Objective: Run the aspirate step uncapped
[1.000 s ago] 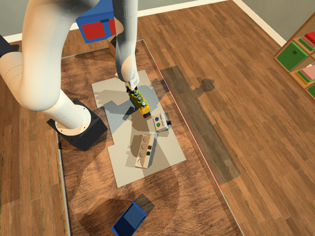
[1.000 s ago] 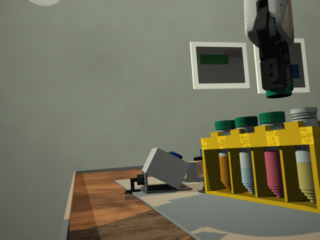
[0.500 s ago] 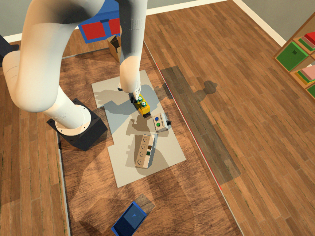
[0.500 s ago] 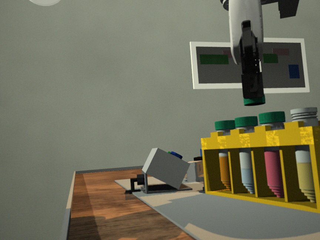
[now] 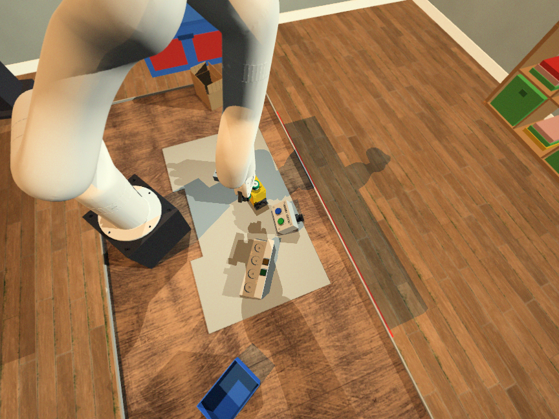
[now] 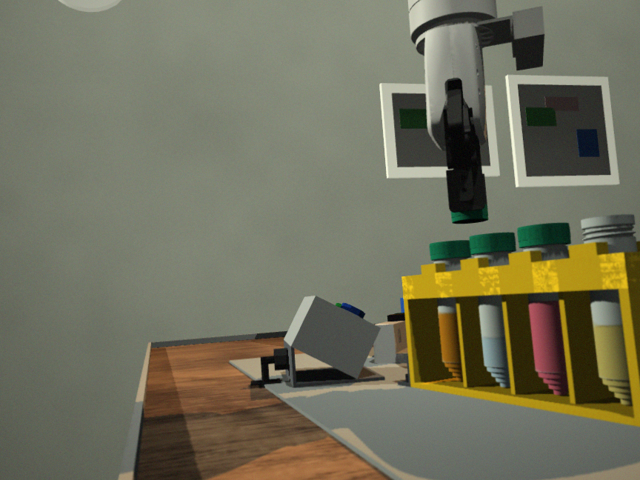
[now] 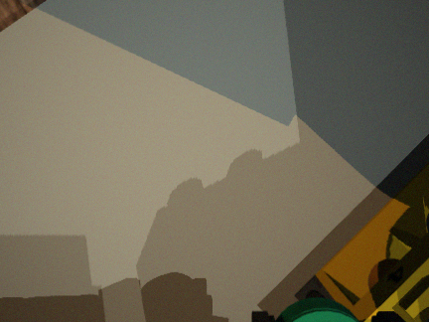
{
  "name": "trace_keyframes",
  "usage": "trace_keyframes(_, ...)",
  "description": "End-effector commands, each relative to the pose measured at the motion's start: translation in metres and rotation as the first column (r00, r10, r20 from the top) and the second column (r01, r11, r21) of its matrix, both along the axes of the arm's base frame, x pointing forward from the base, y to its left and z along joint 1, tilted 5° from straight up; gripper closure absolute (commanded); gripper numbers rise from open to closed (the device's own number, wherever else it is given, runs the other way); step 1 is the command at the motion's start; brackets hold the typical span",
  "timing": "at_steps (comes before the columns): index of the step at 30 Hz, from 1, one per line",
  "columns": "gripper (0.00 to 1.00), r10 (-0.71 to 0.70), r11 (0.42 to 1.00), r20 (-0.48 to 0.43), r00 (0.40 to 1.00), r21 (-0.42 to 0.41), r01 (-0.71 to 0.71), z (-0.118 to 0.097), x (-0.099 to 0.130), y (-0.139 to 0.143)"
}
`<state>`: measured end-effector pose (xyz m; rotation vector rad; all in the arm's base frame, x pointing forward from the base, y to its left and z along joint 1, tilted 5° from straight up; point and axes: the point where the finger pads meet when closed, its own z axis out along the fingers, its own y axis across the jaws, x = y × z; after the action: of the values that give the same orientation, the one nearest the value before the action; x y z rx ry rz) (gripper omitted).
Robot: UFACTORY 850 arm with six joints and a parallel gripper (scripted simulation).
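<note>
My gripper (image 6: 467, 207) is shut on a green cap (image 6: 469, 216) (image 7: 318, 311) and holds it in the air a little above the yellow tube rack (image 6: 516, 276) (image 5: 259, 195). In the exterior view it hangs over the capped tubes. The rack's end tube (image 6: 607, 227), farthest from the key housing, stands uncapped with its thread bare. The other three tubes carry green caps (image 6: 544, 235). The cap tray (image 5: 249, 288) has all its nests empty and its lamps (image 5: 264, 266) are dark. The key housing (image 5: 288, 224) (image 6: 330, 335) has the blue key (image 5: 278, 210) and the green key (image 5: 281, 220).
The stations stand on a grey mat (image 5: 297, 270) (image 7: 99, 124). A blue bin (image 5: 230, 390) sits near the table's front. A cardboard box (image 5: 208, 83) stands at the back. A red line (image 5: 343, 247) marks the table's right edge.
</note>
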<state>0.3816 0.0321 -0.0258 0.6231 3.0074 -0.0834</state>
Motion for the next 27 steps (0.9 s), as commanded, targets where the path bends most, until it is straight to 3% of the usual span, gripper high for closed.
trace_keyframes(1, 1.00, 0.001, 1.000, 0.001, 1.000, 0.003, -0.001, 0.003, 0.004, -0.033)
trace_keyframes(6, 1.00, 0.001, 1.000, 0.001, 1.000, 0.003, -0.001, 0.004, 0.006, -0.050)
trace_keyframes(21, 1.00, 0.001, 1.000, 0.001, 1.000, 0.002, -0.001, 0.010, 0.013, -0.141)
trace_keyframes(27, 1.00, 0.001, 1.000, 0.001, 1.000, 0.002, -0.001, 0.012, 0.015, -0.165)
